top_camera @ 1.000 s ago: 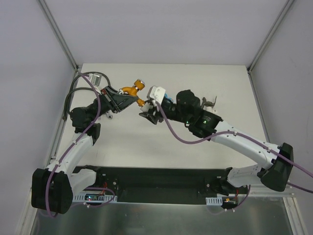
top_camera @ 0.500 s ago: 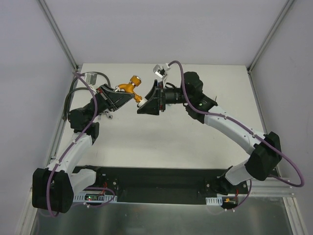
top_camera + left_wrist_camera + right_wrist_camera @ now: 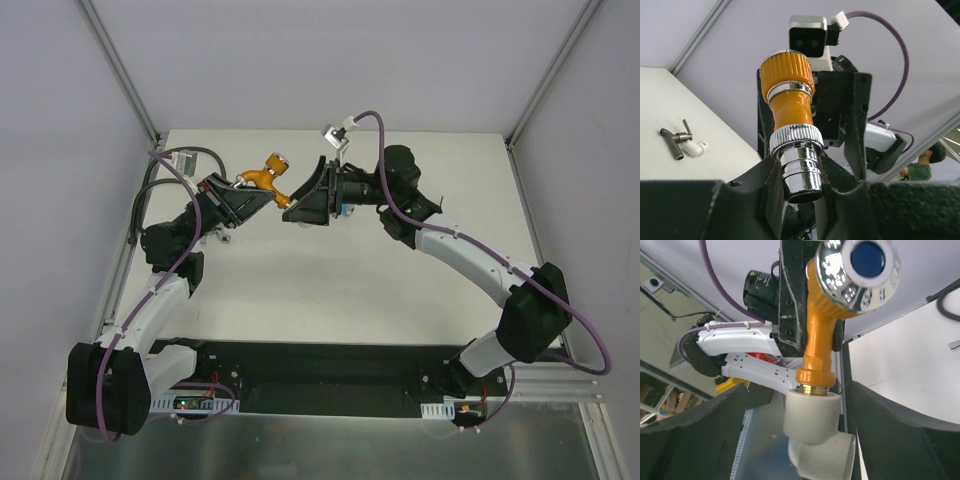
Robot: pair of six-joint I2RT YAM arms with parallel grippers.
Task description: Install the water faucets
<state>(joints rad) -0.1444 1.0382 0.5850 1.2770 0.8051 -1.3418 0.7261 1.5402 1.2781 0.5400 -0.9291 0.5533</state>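
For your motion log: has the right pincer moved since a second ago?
Yes. The black right pincer has shifted toward the white table's far edge.

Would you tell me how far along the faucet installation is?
Not done yet: a white elbow fitting sits on the threaded end of the orange faucet. In hand: the left tool clamps that faucet; the right tool stands open around the fitting. Left: the dark grey faucet lies on the table.

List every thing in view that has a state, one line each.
orange faucet, held above the table
white elbow fitting, on the orange faucet's thread
left tool, shut on orange faucet
right tool, open around white elbow fitting
grey faucet, lying on table
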